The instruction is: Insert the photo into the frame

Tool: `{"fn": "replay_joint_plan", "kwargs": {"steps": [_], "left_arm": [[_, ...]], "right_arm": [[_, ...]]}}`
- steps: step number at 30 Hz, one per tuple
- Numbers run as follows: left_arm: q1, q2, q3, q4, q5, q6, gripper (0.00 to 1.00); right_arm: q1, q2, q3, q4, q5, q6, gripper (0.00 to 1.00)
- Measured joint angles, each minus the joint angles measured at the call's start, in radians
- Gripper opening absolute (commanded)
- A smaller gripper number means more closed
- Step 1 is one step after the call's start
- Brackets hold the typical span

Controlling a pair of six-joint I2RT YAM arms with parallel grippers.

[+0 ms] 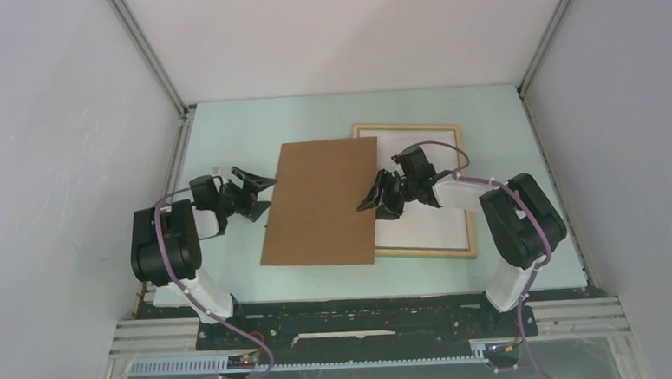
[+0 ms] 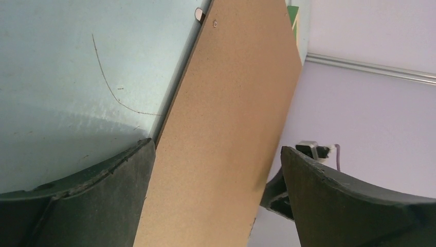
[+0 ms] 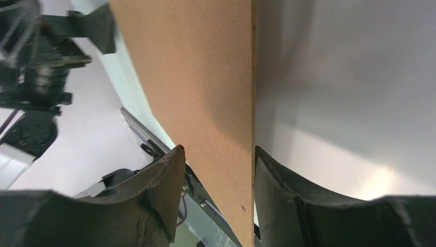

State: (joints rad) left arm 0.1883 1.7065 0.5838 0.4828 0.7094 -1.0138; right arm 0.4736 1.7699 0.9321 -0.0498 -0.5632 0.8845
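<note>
The photo shows only its plain brown board back and lies mid-table, its right edge overlapping the frame's left rail. The frame lies flat at the right, light wood face up around a white inside. My left gripper is open at the photo's left edge. In the left wrist view the board rises tilted between the wide-apart fingers of that gripper. My right gripper straddles the photo's right edge. In the right wrist view that gripper has one finger against the board and the other apart from it.
The pale green table is boxed in by white walls with aluminium corner rails. Both arm bases stand at the near edge. The left arm shows beyond the board in the right wrist view.
</note>
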Motion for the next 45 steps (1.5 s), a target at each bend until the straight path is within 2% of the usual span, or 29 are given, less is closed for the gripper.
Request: {"fn": "replay_joint_plan", "kwargs": {"steps": [7, 14, 21, 25, 36, 43, 45], "left_arm": [[-0.006, 0.0, -0.024, 0.021, 0.022, -0.041, 0.99], [-0.048, 0.0, -0.053, 0.04, 0.067, -0.09, 0.98], [-0.048, -0.006, -0.063, 0.102, 0.042, -0.112, 0.99], [-0.048, -0.074, -0.076, 0.072, 0.025, -0.101, 1.0], [-0.08, -0.39, -0.011, -0.169, 0.072, 0.07, 1.0], [-0.09, -0.503, 0.01, -0.19, 0.084, 0.138, 1.0], [-0.109, -0.503, 0.015, -0.193, 0.09, 0.15, 0.96]], "right_arm": [[0.003, -0.131, 0.0, 0.082, -0.011, 0.049, 0.46], [0.032, -0.108, 0.029, 0.166, -0.021, 0.108, 0.33], [0.033, -0.072, 0.08, 0.137, -0.019, 0.103, 0.13], [0.023, -0.074, 0.089, 0.09, -0.027, 0.074, 0.0], [-0.095, -0.246, 0.089, -0.071, -0.148, -0.053, 0.0], [-0.237, -0.397, 0.044, -0.122, -0.257, -0.117, 0.0], [-0.289, -0.449, 0.007, -0.117, -0.291, -0.117, 0.0]]}}
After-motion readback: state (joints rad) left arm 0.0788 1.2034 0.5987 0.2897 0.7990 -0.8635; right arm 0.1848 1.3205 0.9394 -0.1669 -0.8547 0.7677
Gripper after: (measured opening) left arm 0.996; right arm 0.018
